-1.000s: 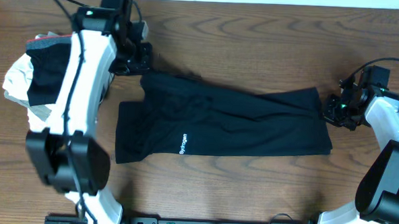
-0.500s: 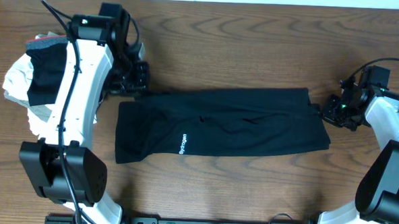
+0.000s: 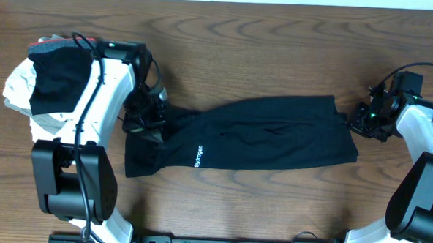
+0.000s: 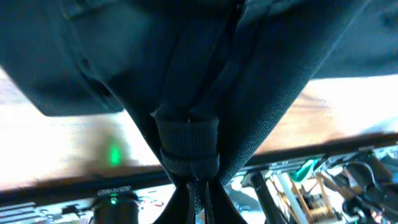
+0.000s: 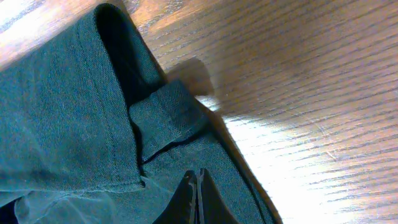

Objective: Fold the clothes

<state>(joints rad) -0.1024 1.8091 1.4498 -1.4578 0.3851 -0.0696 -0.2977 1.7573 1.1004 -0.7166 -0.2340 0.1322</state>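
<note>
Garment (image 3: pixel 260 134): lengthwise fold in hand. Left gripper (image 3: pixel 149 123) pinches its left end, right gripper (image 3: pixel 352 121) is shut and empty over its right end. Next, likely: lay the left end down, edges aligned.

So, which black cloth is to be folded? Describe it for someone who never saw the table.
On the wooden table, look in the middle: a long black garment lies there. Unlike the small black piece on the pile at the left, it bears white lettering.
</note>
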